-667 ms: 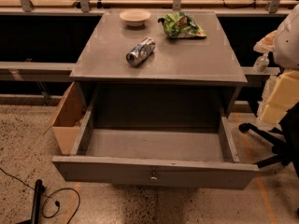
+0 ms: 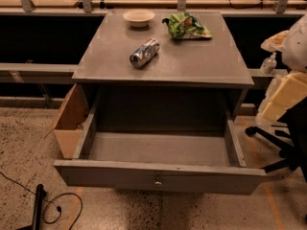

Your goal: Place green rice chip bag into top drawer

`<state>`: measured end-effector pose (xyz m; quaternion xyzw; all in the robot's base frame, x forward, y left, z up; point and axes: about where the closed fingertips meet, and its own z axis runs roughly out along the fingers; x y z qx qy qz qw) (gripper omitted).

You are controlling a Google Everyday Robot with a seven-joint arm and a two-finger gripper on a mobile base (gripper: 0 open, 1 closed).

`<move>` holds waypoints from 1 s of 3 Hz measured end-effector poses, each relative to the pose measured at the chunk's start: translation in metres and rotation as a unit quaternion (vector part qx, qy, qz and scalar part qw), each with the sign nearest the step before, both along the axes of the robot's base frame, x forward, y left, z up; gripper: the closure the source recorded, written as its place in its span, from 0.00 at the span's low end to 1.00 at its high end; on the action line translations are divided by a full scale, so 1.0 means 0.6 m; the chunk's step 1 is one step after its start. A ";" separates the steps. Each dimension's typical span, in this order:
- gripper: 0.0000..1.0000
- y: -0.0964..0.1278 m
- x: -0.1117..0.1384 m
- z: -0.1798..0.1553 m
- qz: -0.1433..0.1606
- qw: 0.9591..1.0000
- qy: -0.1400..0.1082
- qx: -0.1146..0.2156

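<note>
Three things sit on your surface (image 2: 201,66): green rice chip bag (image 2: 186,27) far right, can (image 2: 144,52), bowl (image 2: 138,17). Top drawer (image 2: 120,175) stands open, near. Your pincer is partly in view with the arm (image 2: 288,92), right.

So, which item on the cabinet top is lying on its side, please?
The silver-blue can, nearest the front; bowl sits upright, green bag lies flat. Gripper partly in view.

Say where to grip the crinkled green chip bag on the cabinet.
Probably its raised crumpled middle, from above: the bright-green crinkled snack bag lies flat at the back of the grey cabinet top, edges thin. The gripper is partly in view.
</note>
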<state>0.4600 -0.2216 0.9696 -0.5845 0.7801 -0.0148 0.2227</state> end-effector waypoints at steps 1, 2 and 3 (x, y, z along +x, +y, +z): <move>0.00 -0.009 0.091 -0.024 -0.004 0.992 -0.056 0.116; 0.00 -0.010 0.203 -0.037 -0.009 0.965 -0.121 0.233; 0.00 0.009 0.291 -0.052 -0.040 0.943 -0.164 0.287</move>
